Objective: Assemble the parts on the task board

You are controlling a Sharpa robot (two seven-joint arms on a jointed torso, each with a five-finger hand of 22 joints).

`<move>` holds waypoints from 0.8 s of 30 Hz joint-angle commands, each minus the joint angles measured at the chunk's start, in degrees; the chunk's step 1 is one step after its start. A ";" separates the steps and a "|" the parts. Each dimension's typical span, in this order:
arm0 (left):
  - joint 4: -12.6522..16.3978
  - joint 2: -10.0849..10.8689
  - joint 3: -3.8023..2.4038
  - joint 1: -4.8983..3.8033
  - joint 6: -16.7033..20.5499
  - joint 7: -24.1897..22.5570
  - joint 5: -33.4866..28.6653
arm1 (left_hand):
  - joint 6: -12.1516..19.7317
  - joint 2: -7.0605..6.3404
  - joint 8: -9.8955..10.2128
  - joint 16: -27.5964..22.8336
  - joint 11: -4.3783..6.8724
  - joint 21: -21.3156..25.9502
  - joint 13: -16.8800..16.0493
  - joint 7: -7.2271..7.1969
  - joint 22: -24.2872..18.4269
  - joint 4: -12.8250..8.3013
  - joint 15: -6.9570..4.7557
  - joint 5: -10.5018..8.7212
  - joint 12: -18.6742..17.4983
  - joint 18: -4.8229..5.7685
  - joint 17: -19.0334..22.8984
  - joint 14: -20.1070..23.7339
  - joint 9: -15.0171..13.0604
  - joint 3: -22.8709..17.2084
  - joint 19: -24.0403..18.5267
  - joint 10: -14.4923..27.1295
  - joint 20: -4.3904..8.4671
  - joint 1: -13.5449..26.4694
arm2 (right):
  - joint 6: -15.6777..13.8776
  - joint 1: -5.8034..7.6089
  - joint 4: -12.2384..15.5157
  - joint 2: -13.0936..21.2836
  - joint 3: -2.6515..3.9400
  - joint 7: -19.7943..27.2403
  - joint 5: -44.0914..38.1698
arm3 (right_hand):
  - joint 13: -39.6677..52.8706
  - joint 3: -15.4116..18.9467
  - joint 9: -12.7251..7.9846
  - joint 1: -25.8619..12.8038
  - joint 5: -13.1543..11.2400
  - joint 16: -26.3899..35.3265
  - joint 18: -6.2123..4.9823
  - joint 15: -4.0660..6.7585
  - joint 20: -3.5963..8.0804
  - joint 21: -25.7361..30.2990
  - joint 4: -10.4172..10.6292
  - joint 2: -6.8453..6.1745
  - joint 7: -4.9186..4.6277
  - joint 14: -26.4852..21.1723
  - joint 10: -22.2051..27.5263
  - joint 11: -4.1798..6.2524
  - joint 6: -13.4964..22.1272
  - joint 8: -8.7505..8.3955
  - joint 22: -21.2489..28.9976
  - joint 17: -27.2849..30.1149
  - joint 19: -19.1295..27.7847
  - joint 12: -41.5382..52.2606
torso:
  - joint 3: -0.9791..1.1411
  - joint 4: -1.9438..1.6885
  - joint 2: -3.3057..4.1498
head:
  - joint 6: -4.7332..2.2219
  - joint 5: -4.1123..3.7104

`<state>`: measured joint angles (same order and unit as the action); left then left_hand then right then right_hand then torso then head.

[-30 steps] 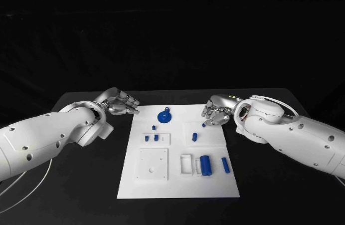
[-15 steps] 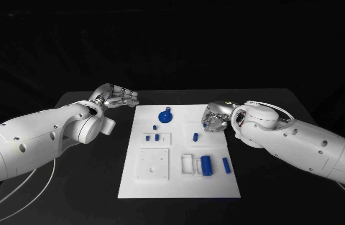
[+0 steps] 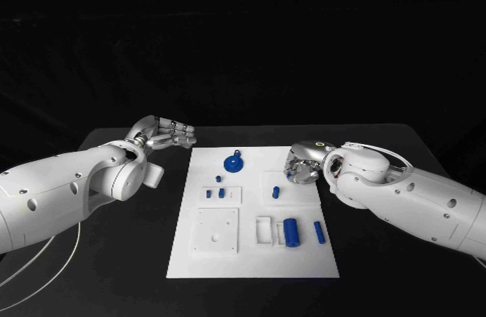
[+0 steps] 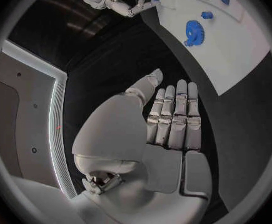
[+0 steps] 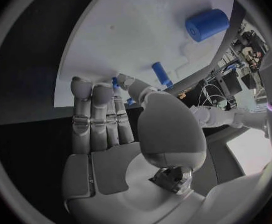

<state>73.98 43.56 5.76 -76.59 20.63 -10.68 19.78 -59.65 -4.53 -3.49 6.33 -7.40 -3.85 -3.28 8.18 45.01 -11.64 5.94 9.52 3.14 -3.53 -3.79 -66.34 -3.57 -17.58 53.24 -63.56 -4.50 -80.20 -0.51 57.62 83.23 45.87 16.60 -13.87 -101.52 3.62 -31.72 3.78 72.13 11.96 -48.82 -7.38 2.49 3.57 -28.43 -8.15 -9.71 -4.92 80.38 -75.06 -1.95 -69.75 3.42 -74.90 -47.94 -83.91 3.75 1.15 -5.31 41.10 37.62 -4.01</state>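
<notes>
The white task board lies in the middle of the black table. On it sit a blue gear at the far end, small blue pegs in the middle, and a blue cylinder at the near right. The left hand hangs off the board's far left corner, fingers straight and side by side (nothing in it). The right hand is over the board's right edge, holding nothing, fingers curled.
</notes>
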 commanded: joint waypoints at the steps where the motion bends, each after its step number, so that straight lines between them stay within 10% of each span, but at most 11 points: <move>1: 0.14 -0.06 -0.07 -0.09 0.13 -1.06 -1.05 | -0.14 0.20 -0.13 -0.29 -0.19 -0.07 -0.03 0.21 -0.04 -0.41 0.14 0.25 0.23 0.02 -0.08 -0.38 0.02 0.09 0.06 -0.24 -0.35 0.22 | 1.53 -0.62 -0.22 -0.43 -0.72 -0.51 -1.66 | -0.05 -0.47 0.08 -0.10 -0.63 -0.16 -0.12 0.45 0.48 -0.22 -0.16 0.55 0.05 0.13 -0.47 0.05 -0.56 0.25 -2.83 0.07 -2.69 -0.19 | 0.01 0.04 0.02 | 0.03 -0.01; 24: -0.48 0.05 -0.06 -0.10 -0.23 -0.66 -1.06 | -0.30 0.42 -0.14 -0.43 -0.27 -0.15 -0.03 0.21 -0.05 -0.68 0.14 0.39 0.23 0.02 -0.08 -0.42 0.02 0.22 0.06 0.02 -0.30 0.04 | -4.68 -0.63 0.99 -0.65 -1.89 -4.23 -6.24 | 0.19 -5.06 0.53 -0.59 -0.92 0.93 0.88 1.63 1.80 -4.13 -3.78 1.80 0.99 1.61 -4.94 1.32 -4.75 0.27 -3.26 -0.04 -2.89 -0.23 | 0.04 0.05 -0.04 | 0.23 0.18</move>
<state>73.51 43.62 5.76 -76.60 20.59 -10.72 19.17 -59.65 -4.53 -3.49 5.98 -7.40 -3.85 -3.27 8.18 44.95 -11.99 5.94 9.71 3.14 -3.53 -3.78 -66.34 -3.57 -17.23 53.24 -63.56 -4.50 -80.20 -4.54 57.38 84.19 45.17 14.96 -17.24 -106.81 3.70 -36.40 4.17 71.74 11.10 -48.10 -5.69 4.12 4.93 -32.32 -11.95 -8.21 -3.87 81.60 -79.45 -0.61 -74.19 3.35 -74.94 -47.95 -84.03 3.20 1.16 -5.27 41.11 37.90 -3.87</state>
